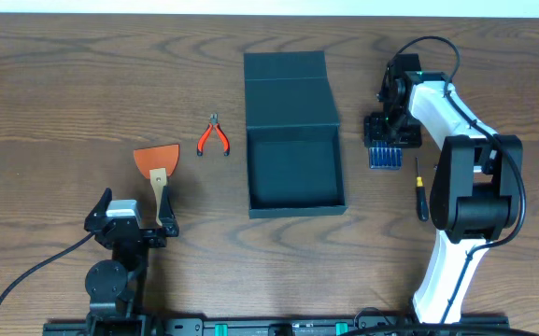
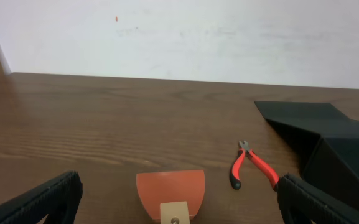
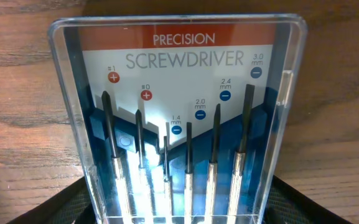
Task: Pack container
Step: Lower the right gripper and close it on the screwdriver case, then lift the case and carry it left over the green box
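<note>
The dark teal container (image 1: 295, 212) stands open at the table's middle, its flap lid (image 1: 288, 89) laid back behind it; its inside looks empty. It also shows at the right of the left wrist view (image 2: 335, 143). My right gripper (image 1: 388, 131) is at the clear blue-backed precision screwdriver set (image 1: 386, 154), right of the container. In the right wrist view the set (image 3: 179, 112) stands upright with my fingers (image 3: 179, 211) against both its sides. My left gripper (image 1: 136, 213) is open and empty, straddling the handle of an orange scraper (image 1: 158, 163).
Red-handled pliers (image 1: 214, 137) lie left of the container, and show in the left wrist view (image 2: 254, 167) beside the scraper (image 2: 170, 190). A black and orange screwdriver (image 1: 419, 187) lies next to the right arm.
</note>
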